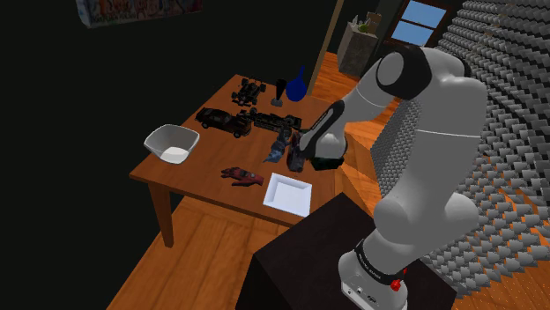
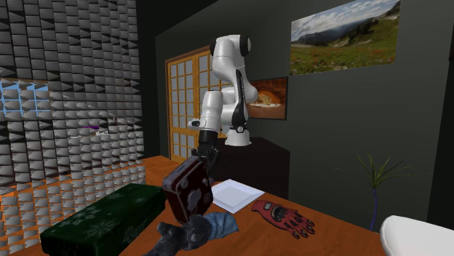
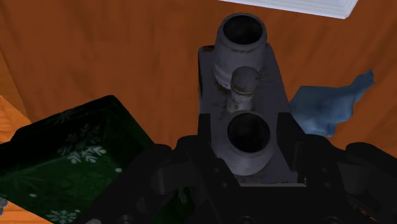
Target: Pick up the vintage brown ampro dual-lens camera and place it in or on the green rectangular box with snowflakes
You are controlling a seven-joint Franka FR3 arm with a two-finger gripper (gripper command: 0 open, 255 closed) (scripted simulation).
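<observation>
A wooden table [image 1: 207, 150] carries a white bowl [image 1: 172, 143] near its edge on the shoulder view's left. A red glove [image 1: 242, 175] lies by the near edge. A white square plate [image 1: 288, 193] sits at the near corner, just beside the glove but apart from it. Black toy cars [image 1: 224, 121] stand toward the far edge, and a blue vase [image 1: 297, 85] is at the far corner. A crumpled blue cloth [image 2: 211, 224] lies inward of the plate. A landscape picture [image 2: 345, 35] hangs on the dark wall.
</observation>
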